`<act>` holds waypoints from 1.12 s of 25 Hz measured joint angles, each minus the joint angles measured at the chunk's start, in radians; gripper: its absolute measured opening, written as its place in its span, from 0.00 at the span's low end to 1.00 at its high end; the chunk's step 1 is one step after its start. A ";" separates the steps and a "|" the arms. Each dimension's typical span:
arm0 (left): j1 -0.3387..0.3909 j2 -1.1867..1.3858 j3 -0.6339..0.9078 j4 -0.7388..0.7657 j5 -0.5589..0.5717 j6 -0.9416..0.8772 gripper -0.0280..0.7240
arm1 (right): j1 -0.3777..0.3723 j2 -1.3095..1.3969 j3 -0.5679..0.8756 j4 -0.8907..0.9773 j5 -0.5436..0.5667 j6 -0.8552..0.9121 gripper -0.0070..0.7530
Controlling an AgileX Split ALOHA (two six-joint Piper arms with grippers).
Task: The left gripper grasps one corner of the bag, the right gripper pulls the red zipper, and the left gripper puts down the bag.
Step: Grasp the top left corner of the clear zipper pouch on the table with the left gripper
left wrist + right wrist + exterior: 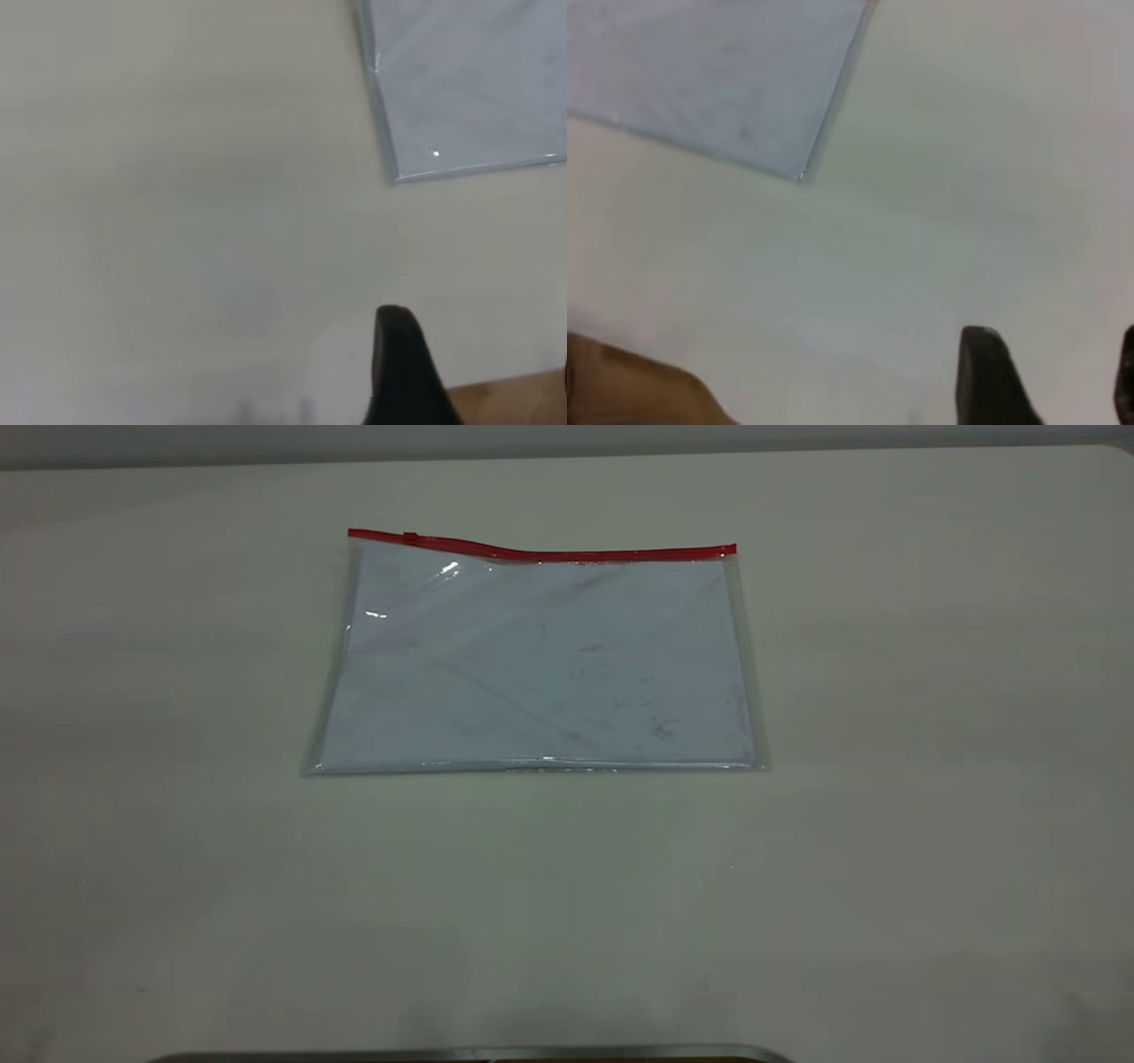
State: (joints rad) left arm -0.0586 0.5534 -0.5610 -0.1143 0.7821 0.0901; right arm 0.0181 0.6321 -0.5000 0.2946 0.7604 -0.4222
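The bag point(540, 664) is a clear plastic pouch with white sheets inside, lying flat on the table. The red zipper point(540, 552) runs along its far long edge, with the slider tab point(410, 537) near the left end. The red strip ends at the far-left corner point(352, 534). Neither arm shows in the exterior view. My left gripper point(478, 354) is open and empty over bare table, well apart from the bag point(469, 80). My right gripper point(1052, 363) is open and empty, also apart from the bag point(718, 71).
The pale table point(886, 824) stretches around the bag on all sides. A metal rim point(469, 1054) lies at the near edge. A brown surface shows beside the table in the left wrist view point(505, 398) and in the right wrist view point(629, 390).
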 joint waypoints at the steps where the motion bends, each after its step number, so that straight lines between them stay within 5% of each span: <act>1: 0.000 0.063 -0.004 0.000 -0.049 0.002 0.72 | 0.000 0.051 -0.009 0.030 -0.031 -0.035 0.56; 8: 0.000 0.453 -0.024 0.000 -0.383 0.027 0.79 | 0.005 0.431 -0.115 0.382 -0.234 -0.400 0.61; 13: 0.000 0.744 -0.127 0.000 -0.533 0.037 0.79 | 0.098 0.713 -0.247 0.657 -0.295 -0.682 0.61; 20: 0.000 1.149 -0.389 0.000 -0.581 0.092 0.79 | 0.220 1.023 -0.413 0.873 -0.319 -0.867 0.61; 28: 0.007 1.552 -0.724 -0.010 -0.567 0.117 0.79 | 0.242 1.202 -0.532 0.947 -0.298 -0.881 0.61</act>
State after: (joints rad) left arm -0.0517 2.1053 -1.2851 -0.1242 0.2150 0.2073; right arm 0.2605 1.8338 -1.0324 1.2412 0.4625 -1.3032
